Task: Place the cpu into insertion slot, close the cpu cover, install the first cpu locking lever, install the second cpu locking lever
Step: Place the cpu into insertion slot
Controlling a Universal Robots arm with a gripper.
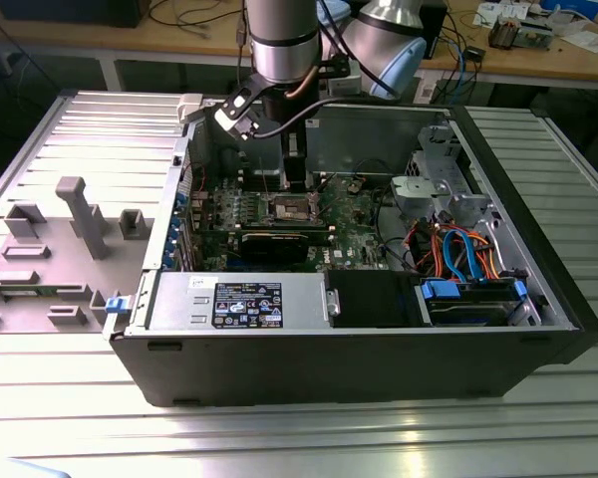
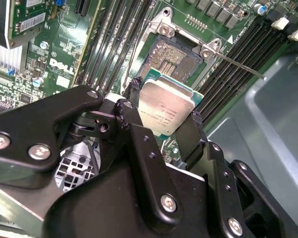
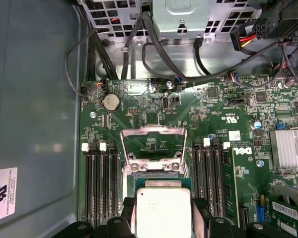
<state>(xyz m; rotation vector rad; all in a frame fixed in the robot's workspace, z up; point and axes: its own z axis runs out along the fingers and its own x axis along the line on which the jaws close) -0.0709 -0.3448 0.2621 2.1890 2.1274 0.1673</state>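
Second wrist view: cpu (image 2: 166, 106) near insertion slot (image 2: 173, 58)

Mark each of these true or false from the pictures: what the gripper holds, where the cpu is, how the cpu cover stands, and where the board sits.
1. The gripper is shut on the cpu. True.
2. The cpu sits in the insertion slot. False: it is held off the slot between the fingers, and the slot's contact field lies bare.
3. The cpu cover is closed over the slot. False: it is swung open, away from the slot.
4. The green board lies inside an open computer case. True.
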